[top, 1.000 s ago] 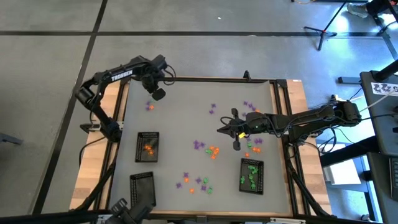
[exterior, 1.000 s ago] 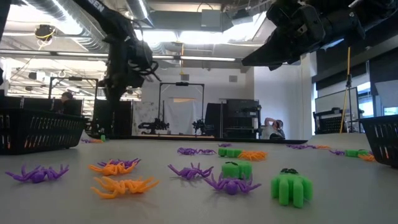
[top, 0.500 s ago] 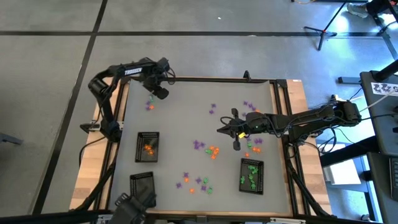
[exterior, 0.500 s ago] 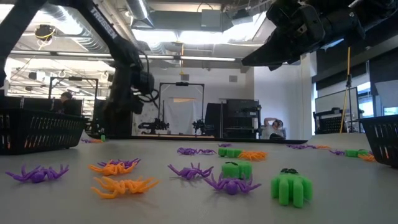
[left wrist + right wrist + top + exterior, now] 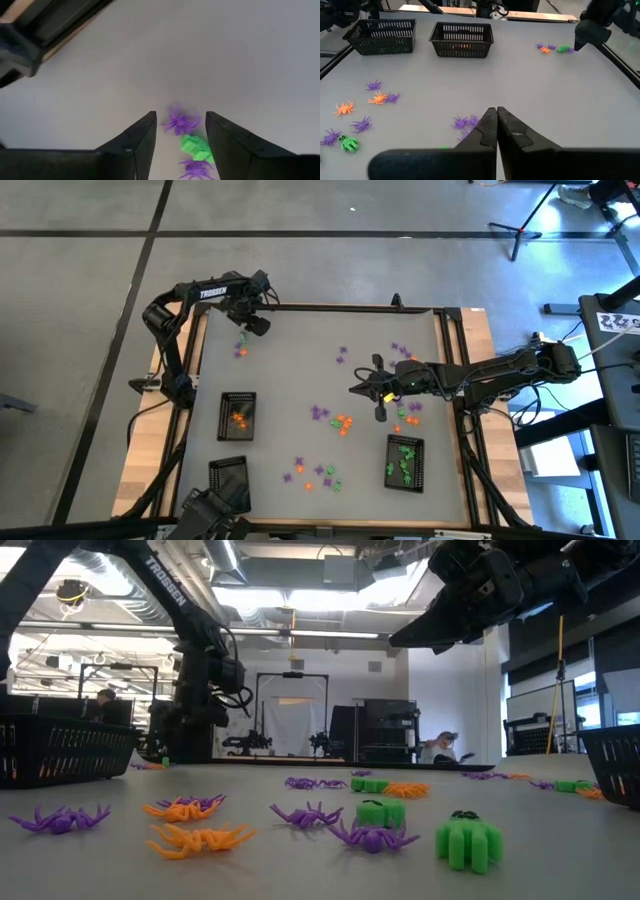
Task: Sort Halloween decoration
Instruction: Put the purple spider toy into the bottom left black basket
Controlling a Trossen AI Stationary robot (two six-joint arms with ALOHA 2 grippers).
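While the left claw hangs at the tabletop's 10 o'clock corner:
Left claw (image 5: 254, 326): released, empty, above a tiny purple plastic spider (image 5: 179, 121) and green plastic trinket (image 5: 196, 146).
Right claw (image 5: 358, 389): clenched, empty, mid-tabletop (image 5: 290, 370).
Trinkets: scattered centre to 6 o'clock; orange ones in a black mesh tray (image 5: 237, 416) at 8 o'clock, green ones in another tray (image 5: 404, 462) at 4 o'clock.

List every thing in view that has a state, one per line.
left gripper: open, empty, above a far-corner trinket cluster
right gripper: shut, empty, mid-table
orange tray: holds orange trinkets
green tray: holds green trinkets
third tray: looks empty
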